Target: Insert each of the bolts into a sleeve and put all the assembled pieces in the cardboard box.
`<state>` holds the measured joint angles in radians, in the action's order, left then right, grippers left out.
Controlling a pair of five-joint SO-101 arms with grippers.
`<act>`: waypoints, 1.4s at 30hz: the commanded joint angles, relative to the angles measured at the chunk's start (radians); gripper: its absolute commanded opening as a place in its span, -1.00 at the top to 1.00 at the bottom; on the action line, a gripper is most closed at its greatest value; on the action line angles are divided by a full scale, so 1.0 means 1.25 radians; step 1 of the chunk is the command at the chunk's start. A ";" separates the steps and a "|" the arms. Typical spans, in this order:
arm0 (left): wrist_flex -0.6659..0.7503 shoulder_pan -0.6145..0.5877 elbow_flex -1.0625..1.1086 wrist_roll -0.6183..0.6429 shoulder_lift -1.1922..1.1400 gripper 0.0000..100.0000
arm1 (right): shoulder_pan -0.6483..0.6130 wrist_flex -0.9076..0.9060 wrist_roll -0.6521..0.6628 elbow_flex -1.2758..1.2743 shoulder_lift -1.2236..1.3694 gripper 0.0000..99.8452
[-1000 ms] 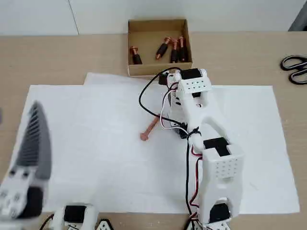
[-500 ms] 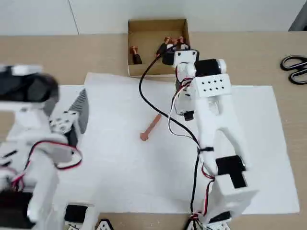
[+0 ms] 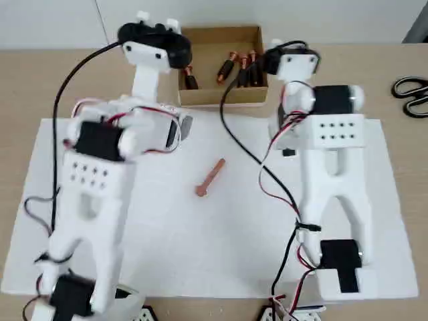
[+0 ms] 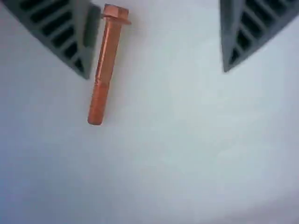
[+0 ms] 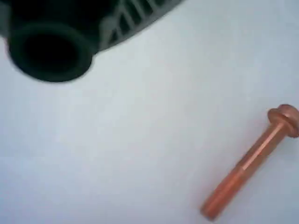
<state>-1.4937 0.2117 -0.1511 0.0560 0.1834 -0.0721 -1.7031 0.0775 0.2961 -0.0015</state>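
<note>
Bolt [image 4: 105, 65] lay just inside one finger of the wide-spread left gripper [image 4: 155, 72]; right gripper [image 5: 96, 35] clasped a sleeve [image 5: 49, 51].

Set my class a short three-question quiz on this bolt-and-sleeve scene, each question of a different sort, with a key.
1. True or false: the loose copper-coloured metal bolt lies on the white paper sheet, outside the brown cardboard box.
2. The left claw is: A open over the bolt; B shut on the bolt; C shut on a sleeve.
3. How many assembled copper-and-black pieces show in the box?
Key: 1 true; 2 A; 3 four.
</note>
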 commanded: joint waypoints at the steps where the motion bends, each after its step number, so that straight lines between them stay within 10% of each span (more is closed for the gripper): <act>1: 0.027 0.007 -0.055 -0.010 -0.085 0.65 | 0.063 -0.012 0.007 0.023 -0.069 0.99; 18: 0.054 0.117 -0.041 -0.123 -0.438 0.65 | 0.104 -0.013 0.006 0.022 -0.149 0.99; 42: 0.063 0.141 0.033 -0.120 -0.462 0.65 | 0.104 -0.013 0.004 0.022 -0.148 0.99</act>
<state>-1.4461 0.3851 -0.1158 -0.0882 -0.4028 0.0476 -1.7062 0.0775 0.2961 -0.1350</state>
